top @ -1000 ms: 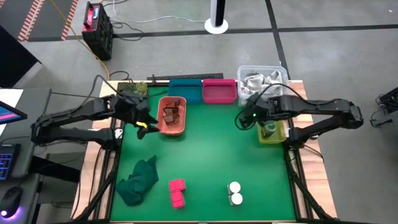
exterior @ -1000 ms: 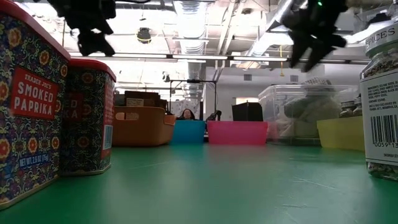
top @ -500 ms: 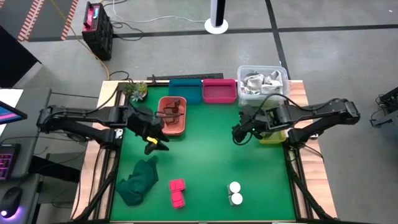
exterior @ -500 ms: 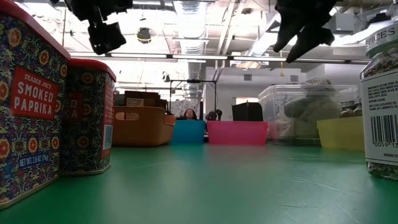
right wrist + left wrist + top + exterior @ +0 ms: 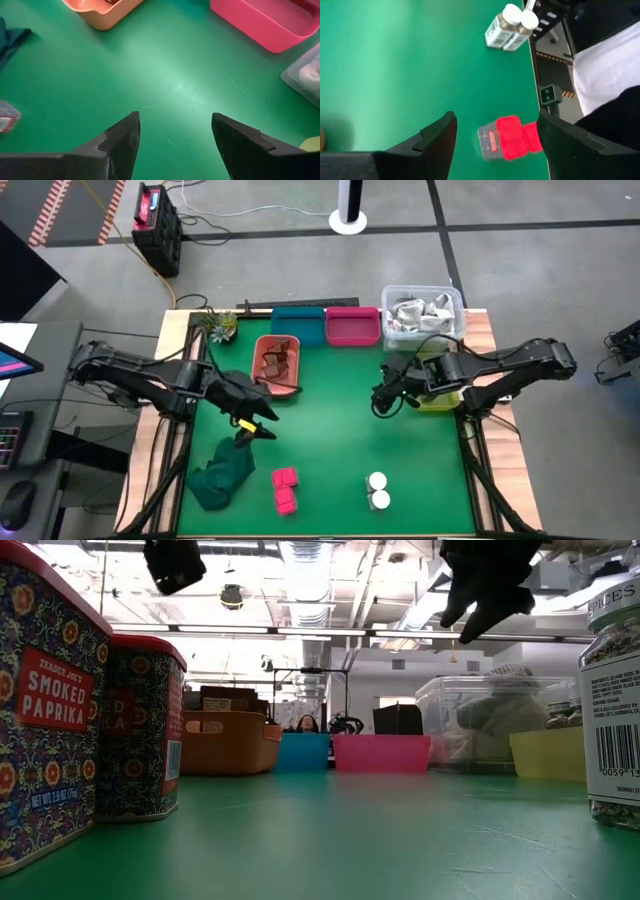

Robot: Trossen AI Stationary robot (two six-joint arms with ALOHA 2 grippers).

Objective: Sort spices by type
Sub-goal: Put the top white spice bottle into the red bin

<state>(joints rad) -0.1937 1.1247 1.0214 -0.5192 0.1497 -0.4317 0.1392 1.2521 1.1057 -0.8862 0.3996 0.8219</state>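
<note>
Two magenta spice boxes [image 5: 285, 490] stand side by side near the table's front edge, and two white-topped jars [image 5: 378, 491] stand to their right. Reddish-brown pieces [image 5: 277, 361] lie in the orange bin [image 5: 262, 380]. My left gripper [image 5: 258, 421] hovers open between the orange bin and the boxes, above the table. In its wrist view the boxes [image 5: 510, 138] show between its fingers, farther off. My right gripper [image 5: 380, 402] hangs open over bare mat right of centre, left of the yellow bin [image 5: 440, 402]. Neither gripper touches anything.
A dark green cloth [image 5: 225, 472] lies crumpled at the front left. Blue [image 5: 298, 326] and pink [image 5: 352, 327] bins and a clear bin of packets [image 5: 422, 312] line the far edge. The mat's middle [image 5: 330, 430] is bare.
My left gripper has swung from beside the orange bin toward the table's near edge and right, toward the magenta boxes. My right gripper has moved off the yellow bin, toward the table's left and a little nearer. No object has moved.
</note>
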